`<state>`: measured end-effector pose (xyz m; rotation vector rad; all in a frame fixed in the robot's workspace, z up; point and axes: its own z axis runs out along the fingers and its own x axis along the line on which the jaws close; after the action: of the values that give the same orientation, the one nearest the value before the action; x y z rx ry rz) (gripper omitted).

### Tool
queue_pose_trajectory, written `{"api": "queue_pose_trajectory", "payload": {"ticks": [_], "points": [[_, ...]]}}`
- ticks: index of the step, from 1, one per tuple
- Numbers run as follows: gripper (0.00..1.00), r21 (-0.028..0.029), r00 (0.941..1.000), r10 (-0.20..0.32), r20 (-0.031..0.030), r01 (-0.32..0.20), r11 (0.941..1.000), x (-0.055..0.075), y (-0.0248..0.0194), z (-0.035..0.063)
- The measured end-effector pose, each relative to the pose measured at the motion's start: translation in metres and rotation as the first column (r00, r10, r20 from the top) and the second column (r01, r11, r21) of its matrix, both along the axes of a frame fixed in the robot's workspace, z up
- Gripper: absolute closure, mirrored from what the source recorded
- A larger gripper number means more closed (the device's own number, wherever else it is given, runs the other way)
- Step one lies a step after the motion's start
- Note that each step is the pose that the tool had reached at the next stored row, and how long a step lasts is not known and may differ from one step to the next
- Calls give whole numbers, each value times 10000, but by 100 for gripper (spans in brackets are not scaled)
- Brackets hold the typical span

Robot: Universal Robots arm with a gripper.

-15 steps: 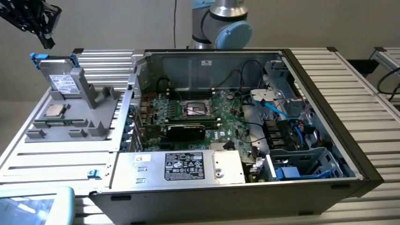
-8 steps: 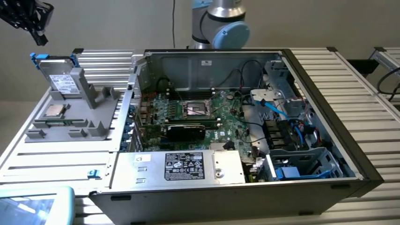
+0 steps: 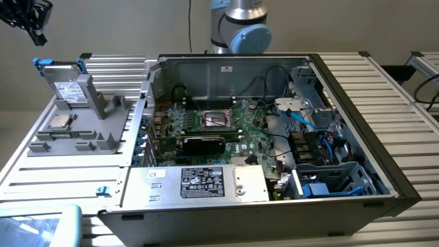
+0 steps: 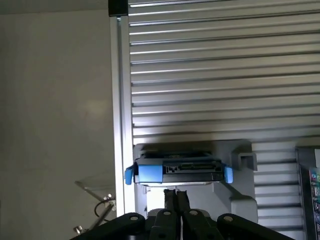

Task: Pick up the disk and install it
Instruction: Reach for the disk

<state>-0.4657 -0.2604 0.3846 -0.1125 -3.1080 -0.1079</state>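
Both fingers of black metal claw clenched together, gripping nothing, hanging near silver-grey rectangular disk in blue plastic carrier. Disk stands upright in grey plastic rack, exterior view's left of open PC case.

The disk stood upright in a fixture on the tabletop, at the exterior view's left of the open computer case. A CPU chip lay on the fixture before it.

Disk: silver-grey drive, white label, blue carrier, propped on edge in grey stand.
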Motion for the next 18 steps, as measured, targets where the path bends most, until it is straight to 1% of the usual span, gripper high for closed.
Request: {"api": "queue_pose_trajectory", "payload": {"ticks": [4,5,6,11,13,15,18], "points": [[89,-1,10000,1,-18,-1,10000,-83,116,-5],[89,-2,10000,0,-26,0,10000,-89,138,-4],[89,-2,10000,-1,-30,1,10000,-94,146,-4],[89,-1,10000,1,-56,-1,10000,-135,150,0],[89,-1,10000,0,-58,0,10000,-136,149,0],[89,-1,10000,-1,-62,1,10000,-137,123,0],[89,-1,10000,0,-69,0,10000,-137,56,1]]}}
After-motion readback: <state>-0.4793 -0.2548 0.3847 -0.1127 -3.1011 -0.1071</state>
